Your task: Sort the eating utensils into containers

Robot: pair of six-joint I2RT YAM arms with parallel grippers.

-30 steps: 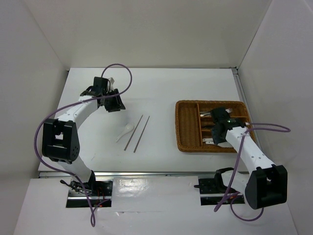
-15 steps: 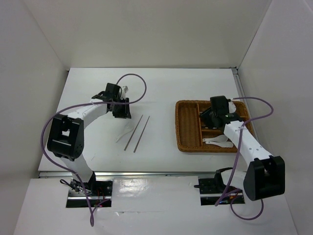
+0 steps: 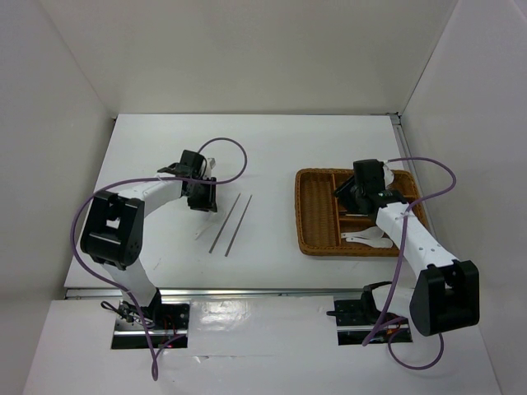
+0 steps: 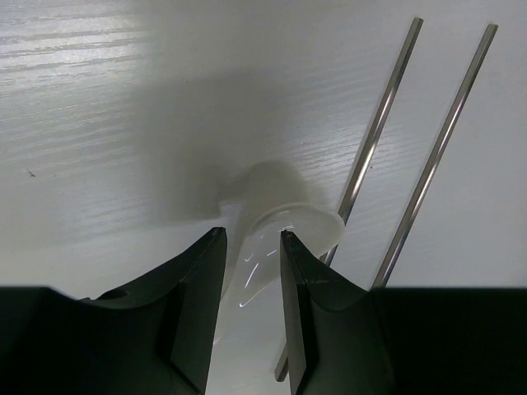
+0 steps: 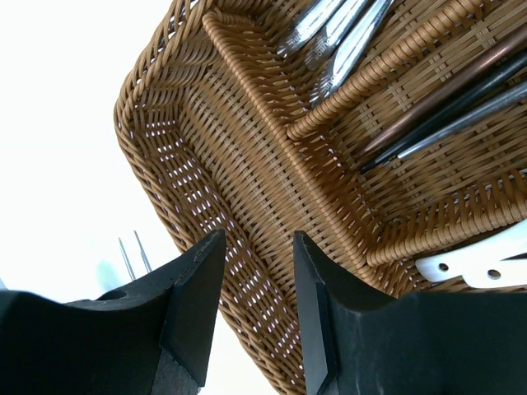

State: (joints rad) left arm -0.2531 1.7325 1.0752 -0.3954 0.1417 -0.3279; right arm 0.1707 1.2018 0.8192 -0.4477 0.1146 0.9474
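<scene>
Close up from the left wrist, a white spoon [image 4: 288, 218] lies on the pale surface [image 4: 99, 123] with its rounded bowl toward the middle of the frame. Its handle runs down and slightly left, so its long axis is nearly vertical in this view. The left fingers [image 4: 198, 296] are part open over that handle: it shows in the gap between them, not gripped. The bowl sticks out just beyond the fingertips. Two thin chopsticks [image 4: 369, 148] lie side by side just right of the spoon, slanting from upper right to lower left. The nearer one touches the bowl's edge.

From above, the spoon is left of centre, mostly in view just below the left fingers.

On the right, the right fingers [image 5: 193, 296] hang slightly apart and empty over the long slot of a brown wicker tray [image 5: 214, 164]. Silver forks [image 5: 338, 29] lie in a slot at the upper right. Dark and reddish sticks [image 5: 461, 103] fill the next slot. Two white spoons [image 5: 469, 263] lie at the lower right.
</scene>
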